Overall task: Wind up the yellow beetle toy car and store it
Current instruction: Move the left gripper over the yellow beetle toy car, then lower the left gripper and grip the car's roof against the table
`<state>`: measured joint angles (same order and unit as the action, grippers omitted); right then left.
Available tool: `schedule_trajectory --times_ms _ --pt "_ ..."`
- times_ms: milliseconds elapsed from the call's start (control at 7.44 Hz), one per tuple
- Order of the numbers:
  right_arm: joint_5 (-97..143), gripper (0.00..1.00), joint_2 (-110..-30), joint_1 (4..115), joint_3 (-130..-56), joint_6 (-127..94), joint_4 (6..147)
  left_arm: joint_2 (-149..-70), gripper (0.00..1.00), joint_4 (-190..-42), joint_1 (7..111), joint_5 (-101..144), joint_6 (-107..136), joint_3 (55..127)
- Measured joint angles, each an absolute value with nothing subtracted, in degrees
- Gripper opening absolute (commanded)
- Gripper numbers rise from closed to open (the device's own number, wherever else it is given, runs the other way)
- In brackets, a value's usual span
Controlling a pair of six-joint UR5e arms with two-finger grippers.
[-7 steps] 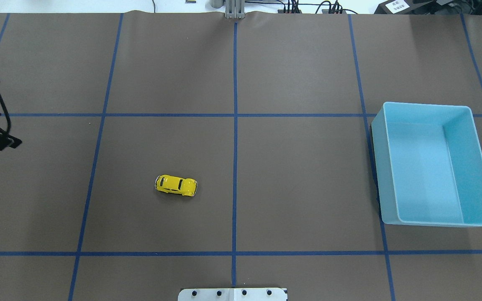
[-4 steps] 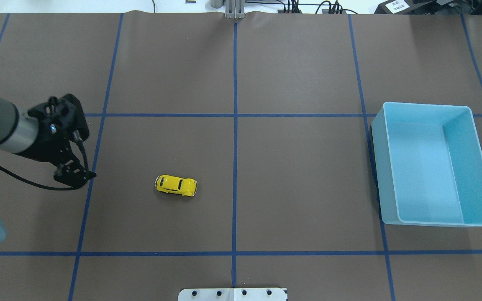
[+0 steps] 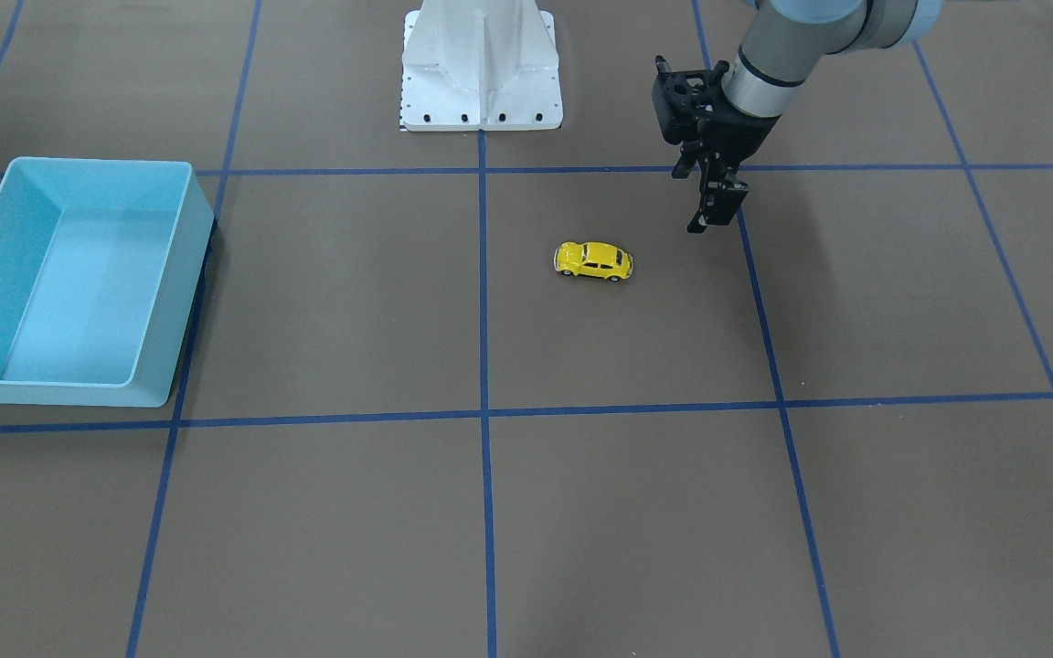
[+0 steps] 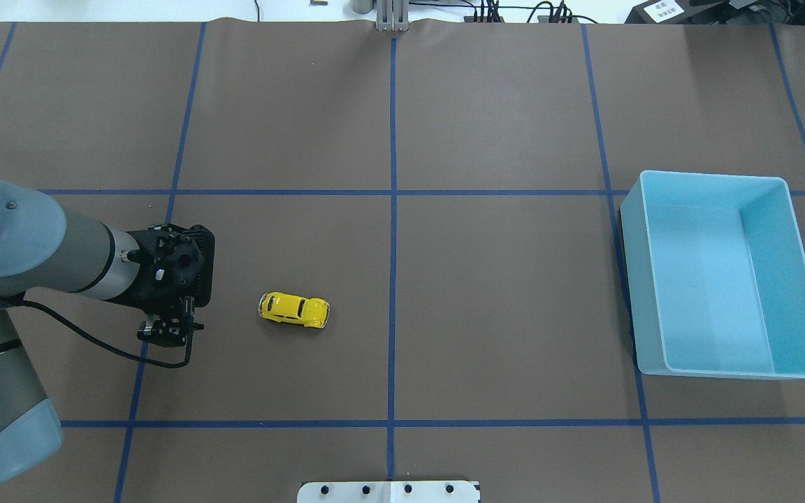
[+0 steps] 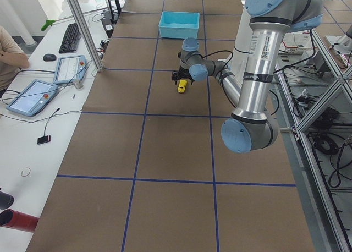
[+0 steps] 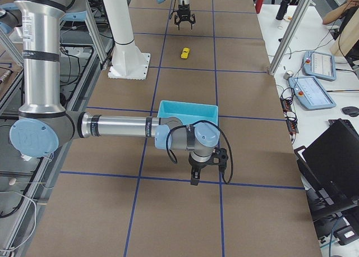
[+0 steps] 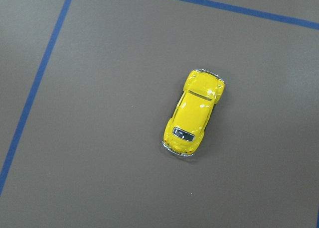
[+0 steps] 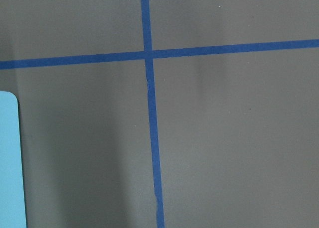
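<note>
The yellow beetle toy car (image 4: 294,310) stands on its wheels on the brown table, left of the centre line. It also shows in the front view (image 3: 592,260) and in the left wrist view (image 7: 194,112). My left gripper (image 4: 168,331) points down, open and empty. It is apart from the car on its left, above the table (image 3: 714,215). The light blue bin (image 4: 636,293) stands empty at the right. My right gripper (image 6: 196,175) shows only in the right side view, beside the bin, and I cannot tell whether it is open or shut.
Blue tape lines divide the brown table cover into squares. The white robot base (image 3: 481,64) stands at the table's robot side. The bin's edge shows at the left of the right wrist view (image 8: 10,158). Operator desks with tablets flank the table's far side.
My left arm has swung in from the left edge and moved right and nearer, towards the car. The car and the bin have not moved.
</note>
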<state>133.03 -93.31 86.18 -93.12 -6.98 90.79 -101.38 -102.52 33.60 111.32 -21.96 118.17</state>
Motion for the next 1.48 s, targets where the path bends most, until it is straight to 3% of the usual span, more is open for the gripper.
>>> schedule_trajectory --times_ms 1478 --pt "133.25 1.0 -95.19 90.82 -93.76 -6.94 90.74 -120.38 1.0 -94.2 24.82 103.75 -19.51 99.94"
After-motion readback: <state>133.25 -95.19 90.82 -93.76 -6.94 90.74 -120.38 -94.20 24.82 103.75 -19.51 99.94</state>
